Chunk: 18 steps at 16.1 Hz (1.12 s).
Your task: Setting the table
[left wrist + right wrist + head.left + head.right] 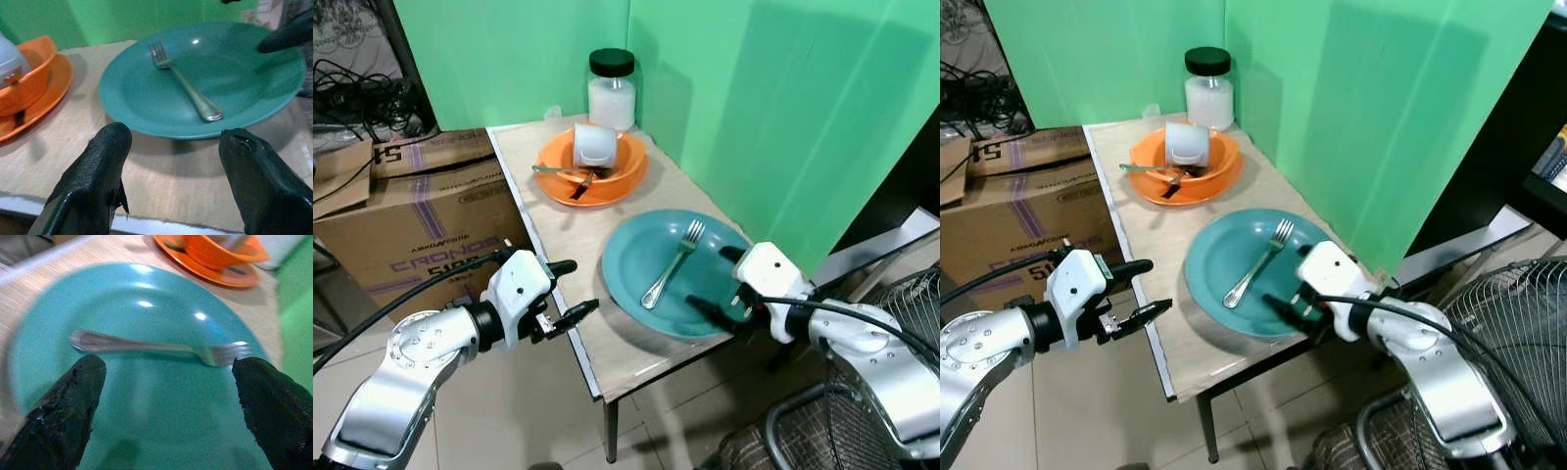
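— Left eye view first: where does the fork (674, 262) lie?
— Inside the teal plate (631, 279), tines toward the green backdrop (783, 108), handle toward the table's (558, 235) near edge. The plate sits at the near end of the small table.
— And the right gripper (720, 284)?
— Over the plate's right side, fingers spread wide; in its wrist view the fork lies between the two black tips (63, 406), not touched.
— The left gripper (570, 291)?
— Off the table's left edge, fingers apart, pinching nothing — pointed at the plate.
— What else is on the table?
— An orange bowl (617, 174) on an orange plate (570, 192), holding a tipped white cup (594, 145) and a spoon (553, 170), with a black-lidded jar (612, 90) behind. Cardboard boxes (421, 225) stand left.
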Motion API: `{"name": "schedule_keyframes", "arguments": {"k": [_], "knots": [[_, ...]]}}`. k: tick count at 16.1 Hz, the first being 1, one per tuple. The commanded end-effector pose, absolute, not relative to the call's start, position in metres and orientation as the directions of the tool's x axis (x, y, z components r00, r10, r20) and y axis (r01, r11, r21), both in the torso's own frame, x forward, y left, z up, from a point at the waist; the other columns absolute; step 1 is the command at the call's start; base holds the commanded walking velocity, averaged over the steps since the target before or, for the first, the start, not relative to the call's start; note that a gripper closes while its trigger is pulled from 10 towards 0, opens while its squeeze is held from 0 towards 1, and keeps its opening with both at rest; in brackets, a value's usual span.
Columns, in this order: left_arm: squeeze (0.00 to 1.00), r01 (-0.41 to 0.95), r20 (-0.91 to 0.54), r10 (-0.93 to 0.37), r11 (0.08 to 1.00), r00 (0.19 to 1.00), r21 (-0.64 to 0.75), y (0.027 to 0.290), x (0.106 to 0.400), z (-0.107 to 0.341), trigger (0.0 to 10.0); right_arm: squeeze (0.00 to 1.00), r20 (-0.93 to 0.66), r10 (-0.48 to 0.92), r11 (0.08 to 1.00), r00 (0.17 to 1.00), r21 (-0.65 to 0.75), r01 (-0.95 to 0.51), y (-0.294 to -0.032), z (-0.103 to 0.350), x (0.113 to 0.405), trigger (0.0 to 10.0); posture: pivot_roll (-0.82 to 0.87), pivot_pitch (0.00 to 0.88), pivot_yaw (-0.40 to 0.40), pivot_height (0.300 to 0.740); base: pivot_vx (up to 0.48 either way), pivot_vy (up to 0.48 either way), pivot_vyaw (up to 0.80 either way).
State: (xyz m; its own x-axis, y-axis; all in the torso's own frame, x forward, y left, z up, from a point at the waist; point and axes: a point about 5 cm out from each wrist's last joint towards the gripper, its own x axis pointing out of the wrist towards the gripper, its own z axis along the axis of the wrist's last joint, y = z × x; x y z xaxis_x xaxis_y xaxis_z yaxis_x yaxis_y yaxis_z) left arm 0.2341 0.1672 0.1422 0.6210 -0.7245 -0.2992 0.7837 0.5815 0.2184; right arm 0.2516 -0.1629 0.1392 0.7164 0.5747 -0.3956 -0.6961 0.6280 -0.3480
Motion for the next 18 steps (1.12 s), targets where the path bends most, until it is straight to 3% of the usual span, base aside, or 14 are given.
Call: {"name": "schedule_keyframes", "arguments": {"k": [1,2,9,17,18], "knots": [[0.36,0.802,-0.297,-0.746,0.569,0.596,0.181,0.165,0.231,0.145,10.0,0.0,-0.38,0.563,0.623,0.734,-0.389,-0.679,-0.164,0.143,0.256,10.0,0.06,0.0,-0.009,0.74,0.0,0.0,0.0],[1.0,0.805,-0.295,-0.75,0.572,0.592,0.16,0.165,0.229,0.146,10.0,0.0,-0.387,0.57,0.604,0.725,-0.401,-0.689,-0.162,0.141,0.255,10.0,0.06,0.0,-0.012,0.74,0.0,0.0,0.0],[1.0,0.82,-0.33,-0.754,0.553,0.568,0.149,0.165,0.221,0.146,10.0,0.0,-0.442,0.637,0.518,0.632,-0.361,-0.775,-0.144,0.117,0.241,10.0,0.09,0.0,-0.003,0.74,0.0,0.0,0.0],[1.0,0.802,-0.343,-0.727,0.565,0.595,0.194,0.168,0.22,0.147,10.0,0.0,-0.411,0.709,0.52,0.574,-0.245,-0.818,-0.121,0.108,0.236,10.0,0.1,0.0,-0.018,0.74,0.0,0.0,0.0],[0.81,0.794,-0.342,-0.718,0.569,0.606,0.211,0.17,0.221,0.148,10.0,0.0,-0.387,0.722,0.525,0.574,-0.235,-0.818,-0.112,0.109,0.239,10.0,0.1,0.0,-0.015,0.74,0.0,0.0,0.0]]}}
